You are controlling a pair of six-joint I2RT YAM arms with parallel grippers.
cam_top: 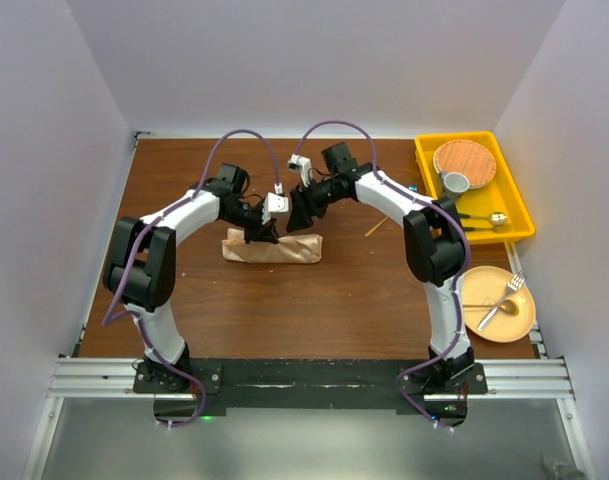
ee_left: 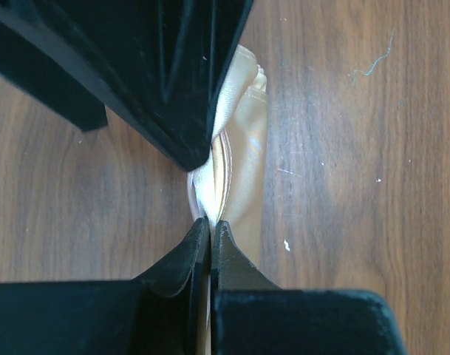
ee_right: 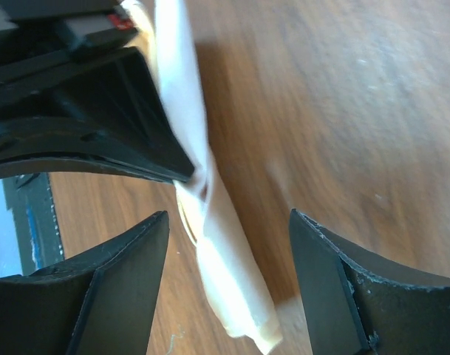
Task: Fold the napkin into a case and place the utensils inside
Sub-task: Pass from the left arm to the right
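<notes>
From above, the case (cam_top: pixel 272 248) lies mid-worktop (cam_top: pixel 364 290) under both arms, the utensils (cam_top: pixel 504 297) well to its right on a plate (cam_top: pixel 521 316). The left wrist view shows the left end effector (ee_left: pixel 210 225) clenched on the case's cloth; the right wrist view shows the right end effector (ee_right: pixel 228 222) released, jaws astride the case.

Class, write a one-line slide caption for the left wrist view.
Left gripper pinches an edge of the folded peach napkin lying on the wooden table.
</notes>
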